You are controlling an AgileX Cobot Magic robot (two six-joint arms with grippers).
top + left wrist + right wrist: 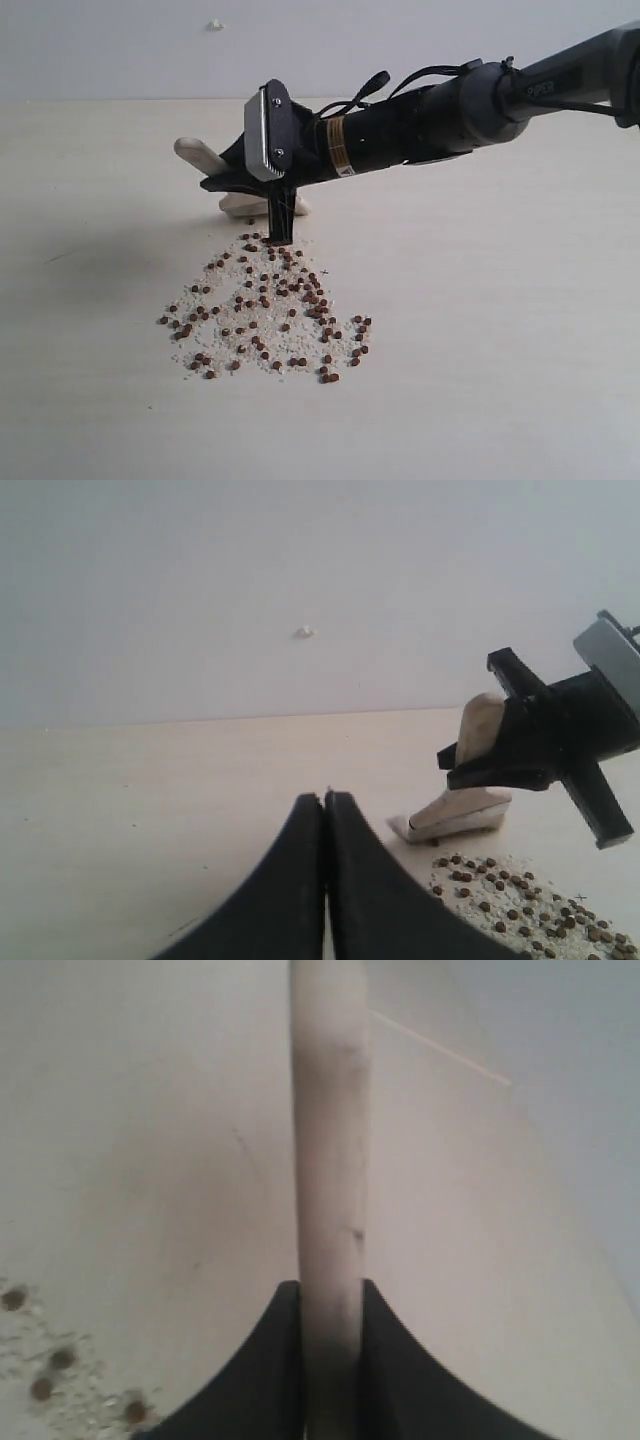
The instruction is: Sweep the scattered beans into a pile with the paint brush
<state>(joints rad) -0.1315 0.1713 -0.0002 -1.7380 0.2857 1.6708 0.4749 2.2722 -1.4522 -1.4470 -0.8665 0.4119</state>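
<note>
Fingers first, in the exterior view: the right fingers (pixel 225 183) are clenching the paint brush (pixel 247 206) by its handle, the arm reaching in from three o'clock; the bristles are resting on the desk (pixel 500 350) at the twelve o'clock edge of the beans (pixel 265 305); these are lying in a loose, flat fan widening towards six o'clock, with stragglers at eight and four o'clock; no pile is showing, so the sweeping is looking barely begun, with nearly all of the gathering left to do. Left wrist view: the left fingers (pixel 295 880) are pressing shut on each other, grasping nothing, and sitting apart from the work; the brush is standing tilted, its bristle end touching the desk just beside the nearest beans. Right wrist view: the pale handle is running straight out between the two dark fingers, gripped on both sides; only a few beans are showing on the desk nearby; the bristles are hidden here.
</note>
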